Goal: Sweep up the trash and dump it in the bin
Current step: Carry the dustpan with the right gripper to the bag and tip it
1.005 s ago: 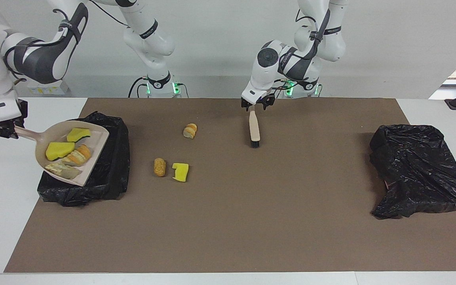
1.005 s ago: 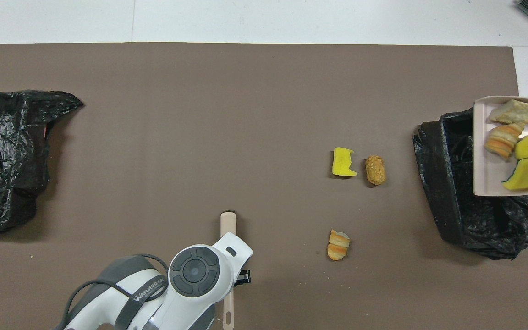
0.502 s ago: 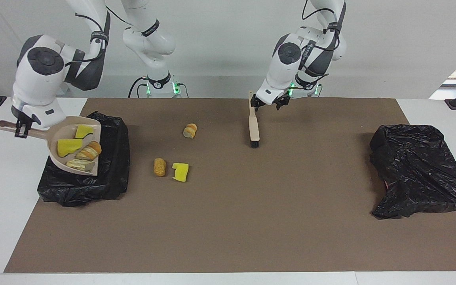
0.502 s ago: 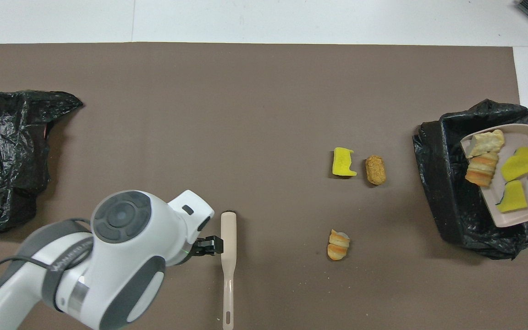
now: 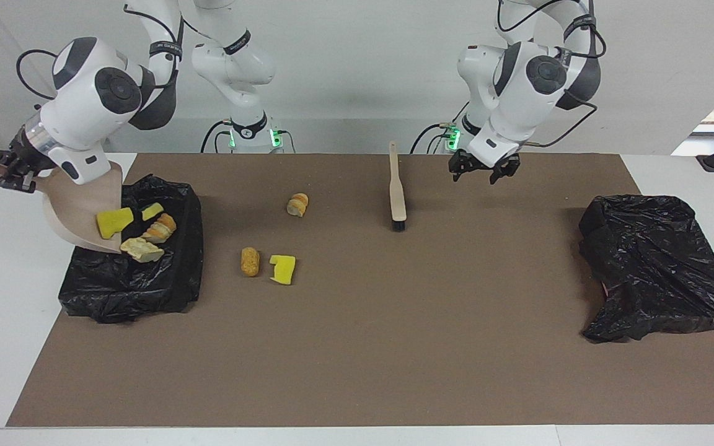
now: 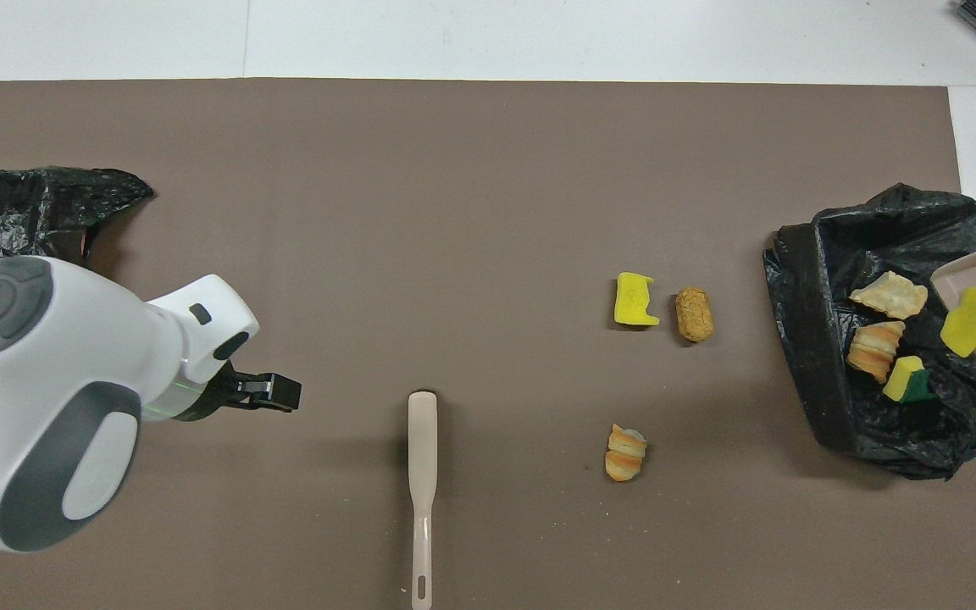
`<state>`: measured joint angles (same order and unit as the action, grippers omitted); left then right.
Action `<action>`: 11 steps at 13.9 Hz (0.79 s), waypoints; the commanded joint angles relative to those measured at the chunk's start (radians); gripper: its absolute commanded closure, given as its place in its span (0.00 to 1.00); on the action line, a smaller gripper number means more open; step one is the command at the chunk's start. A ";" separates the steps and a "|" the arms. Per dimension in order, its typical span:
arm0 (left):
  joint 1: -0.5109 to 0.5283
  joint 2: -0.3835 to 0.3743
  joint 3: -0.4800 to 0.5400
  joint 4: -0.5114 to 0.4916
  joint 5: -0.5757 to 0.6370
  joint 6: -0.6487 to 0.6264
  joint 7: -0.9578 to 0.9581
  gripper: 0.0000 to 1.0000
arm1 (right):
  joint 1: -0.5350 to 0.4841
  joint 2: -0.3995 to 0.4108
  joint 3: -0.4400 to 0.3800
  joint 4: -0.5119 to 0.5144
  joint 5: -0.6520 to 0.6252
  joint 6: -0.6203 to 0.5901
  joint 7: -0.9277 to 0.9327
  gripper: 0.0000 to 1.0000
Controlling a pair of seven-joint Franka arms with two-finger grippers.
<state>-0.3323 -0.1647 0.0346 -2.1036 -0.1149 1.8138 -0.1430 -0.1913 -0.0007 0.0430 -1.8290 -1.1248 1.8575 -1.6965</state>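
- In the facing view, the dustpan (image 5: 78, 214) was held by its handle in the closed right gripper (image 5: 13, 179) and tipped over the bin (image 5: 165, 279)
- One yellow wedge (image 5: 114, 222) was seen on the tipped pan, and three pieces (image 5: 149, 232) were seen at its lip, over the bin
- The left gripper (image 5: 481, 170) was held over the mat, fingers apart, nothing in it
- In the overhead view, three trash pieces (image 6: 657, 309) were left on the mat (image 6: 369, 212)
- The brush (image 6: 422, 483) was lying flat between the left gripper (image 6: 272, 394) and those pieces, nearer to the robots than the yellow one
- A black bag (image 6: 22, 203) was seen at the left arm's end
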 commanded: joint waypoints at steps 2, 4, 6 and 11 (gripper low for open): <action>0.155 0.051 -0.010 0.083 0.015 -0.016 0.164 0.00 | 0.065 -0.036 0.009 0.028 -0.050 -0.076 -0.008 1.00; 0.237 0.077 -0.010 0.117 0.017 -0.005 0.177 0.00 | 0.111 -0.038 0.009 0.028 -0.049 -0.101 -0.009 1.00; 0.274 0.115 -0.010 0.189 0.023 -0.030 0.172 0.00 | 0.124 -0.048 0.009 0.022 -0.050 -0.104 -0.008 1.00; 0.297 0.122 -0.009 0.328 0.077 -0.164 0.160 0.00 | 0.222 -0.032 0.018 0.068 0.003 -0.205 0.183 1.00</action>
<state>-0.0461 -0.0607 0.0358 -1.8660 -0.0623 1.7370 0.0311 -0.0267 -0.0390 0.0530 -1.7955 -1.1409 1.7235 -1.6036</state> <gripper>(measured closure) 0.000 0.687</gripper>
